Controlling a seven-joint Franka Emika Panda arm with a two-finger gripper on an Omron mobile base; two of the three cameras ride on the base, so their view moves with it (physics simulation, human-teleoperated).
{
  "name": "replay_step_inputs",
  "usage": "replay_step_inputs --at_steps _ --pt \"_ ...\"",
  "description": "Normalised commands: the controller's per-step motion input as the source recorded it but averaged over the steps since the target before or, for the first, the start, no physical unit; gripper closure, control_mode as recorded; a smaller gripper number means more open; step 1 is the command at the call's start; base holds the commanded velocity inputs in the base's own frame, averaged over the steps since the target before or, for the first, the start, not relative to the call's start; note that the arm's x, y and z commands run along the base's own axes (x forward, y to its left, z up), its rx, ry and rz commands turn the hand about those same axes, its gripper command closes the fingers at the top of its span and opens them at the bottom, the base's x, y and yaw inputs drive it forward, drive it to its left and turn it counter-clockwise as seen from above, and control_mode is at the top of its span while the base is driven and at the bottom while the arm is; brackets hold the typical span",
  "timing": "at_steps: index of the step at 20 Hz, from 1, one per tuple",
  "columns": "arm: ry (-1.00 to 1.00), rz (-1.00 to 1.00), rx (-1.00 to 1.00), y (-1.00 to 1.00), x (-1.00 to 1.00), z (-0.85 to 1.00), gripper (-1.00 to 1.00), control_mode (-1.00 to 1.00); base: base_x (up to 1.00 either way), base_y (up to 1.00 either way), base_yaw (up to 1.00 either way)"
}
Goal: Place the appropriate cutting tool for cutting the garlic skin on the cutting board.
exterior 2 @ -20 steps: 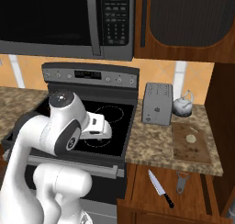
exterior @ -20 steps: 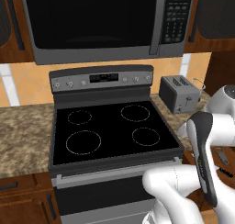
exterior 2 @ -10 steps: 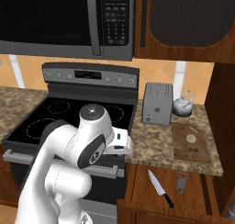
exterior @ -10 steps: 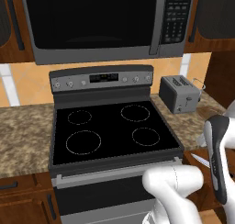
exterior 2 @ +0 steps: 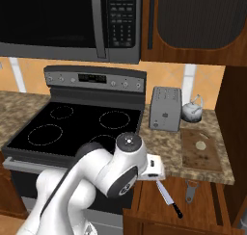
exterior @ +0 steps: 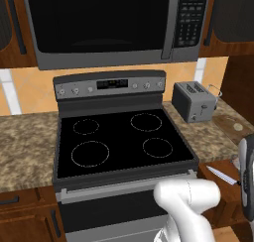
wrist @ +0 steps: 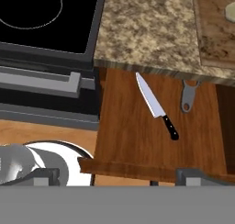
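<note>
1. Slim silver-bladed, black-handled knife [wrist: 156, 106] lying in open wooden drawer [wrist: 124, 140], below dark-brown cutting board [exterior 2: 200, 150].
2. Gripper [exterior 2: 153, 167] swung right since earlier, now near knife; finger opening indiscernible, nothing held.

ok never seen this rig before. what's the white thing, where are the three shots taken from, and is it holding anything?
The white thing is a robot arm on a driving base, in a rendered kitchen. Two pictures come from cameras riding on the base, behind the arm to its left and right, looking forward over the stove. The third comes from a camera on the hand, looking along the gripper.

On the stone counter stand a toaster and a kettle. Beside them lies the cutting board with the garlic on it. Below the counter edge an open drawer holds the knife, with a silver blade and black handle, and a grey utensil.

Nothing is held: in the hand view the gripper is open, above the drawer, with the knife lying free.
</note>
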Motion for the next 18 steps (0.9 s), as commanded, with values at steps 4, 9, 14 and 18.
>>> replay_step_inputs --at_steps 4,9,14,18 --pt "0.00 0.00 -0.02 -0.64 0.03 -0.36 -1.00 -1.00 0.00 0.00 0.00" --pt "0.05 0.00 -0.02 -0.71 0.01 -0.37 -1.00 -1.00 0.00 0.00 0.00" --pt "0.11 0.00 -0.01 -0.34 0.00 -0.21 -1.00 -1.00 0.00 0.00 0.00" --pt "0.06 0.00 -0.04 -0.03 0.40 -0.26 -1.00 -1.00 0.00 0.00 0.00"
